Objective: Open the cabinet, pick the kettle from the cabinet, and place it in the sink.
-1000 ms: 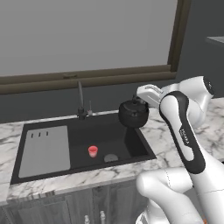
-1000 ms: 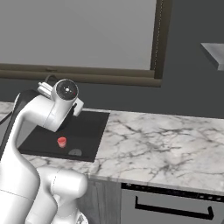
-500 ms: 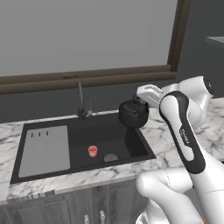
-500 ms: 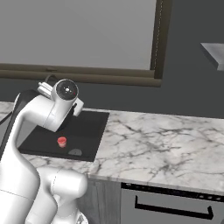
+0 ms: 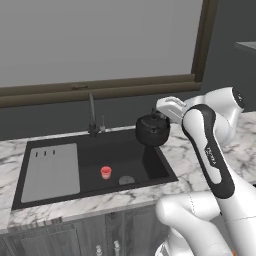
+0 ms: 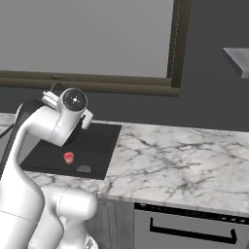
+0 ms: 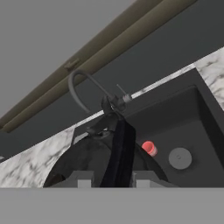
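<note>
My gripper (image 5: 158,116) is shut on the arched handle of the black kettle (image 5: 152,131). The kettle hangs in the air over the back right corner of the sink (image 5: 125,155). In the hand view the kettle (image 7: 87,162) sits right below the gripper (image 7: 113,179), with its handle running up between the fingers. Below lies the sink basin (image 7: 192,122). In the right base view my arm covers the kettle, and the sink (image 6: 99,141) lies behind the arm.
A tiny red cup (image 5: 105,172) stands in the basin beside the round drain (image 5: 126,180). The grey drainboard (image 5: 52,170) fills the sink's left part. A thin faucet (image 5: 92,117) rises behind it. Marble counter (image 6: 185,160) stretches right. Cabinet doors (image 5: 75,235) below are shut.
</note>
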